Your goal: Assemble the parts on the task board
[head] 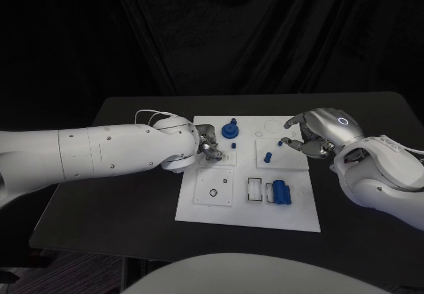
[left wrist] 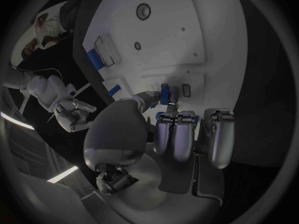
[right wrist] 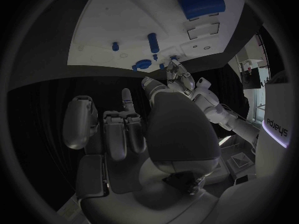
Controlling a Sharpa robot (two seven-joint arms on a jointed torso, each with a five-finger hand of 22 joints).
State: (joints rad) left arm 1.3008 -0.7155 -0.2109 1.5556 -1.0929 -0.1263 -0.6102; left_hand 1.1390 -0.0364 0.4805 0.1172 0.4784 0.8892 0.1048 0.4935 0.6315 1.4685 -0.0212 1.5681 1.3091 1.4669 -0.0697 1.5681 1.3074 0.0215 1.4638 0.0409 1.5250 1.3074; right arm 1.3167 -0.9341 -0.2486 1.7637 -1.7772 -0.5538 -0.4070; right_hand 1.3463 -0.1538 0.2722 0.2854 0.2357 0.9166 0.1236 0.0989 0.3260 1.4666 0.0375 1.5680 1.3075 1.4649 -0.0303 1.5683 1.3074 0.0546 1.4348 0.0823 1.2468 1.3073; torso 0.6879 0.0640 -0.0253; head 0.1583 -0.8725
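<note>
Left silver hand (head: pixel 207 146) pinching small blue peg part (left wrist: pixel 164 94) over white task board (head: pixel 300 214) on black table (head: pixel 371 116). Right silver hand (head: pixel 316 131) curled, seemingly empty. Risk: tilted peg jamming, slipping out.

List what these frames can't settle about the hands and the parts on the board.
- Left hand: head view, fingertips bunched over the task board; left wrist view shows a small blue part at the thumb tip, but whether it is pinched is unclear.
- Right hand: head view, curled fingers hide any contact with the blue peg.
- Blue gear: too small to tell whether it is seated.
</note>
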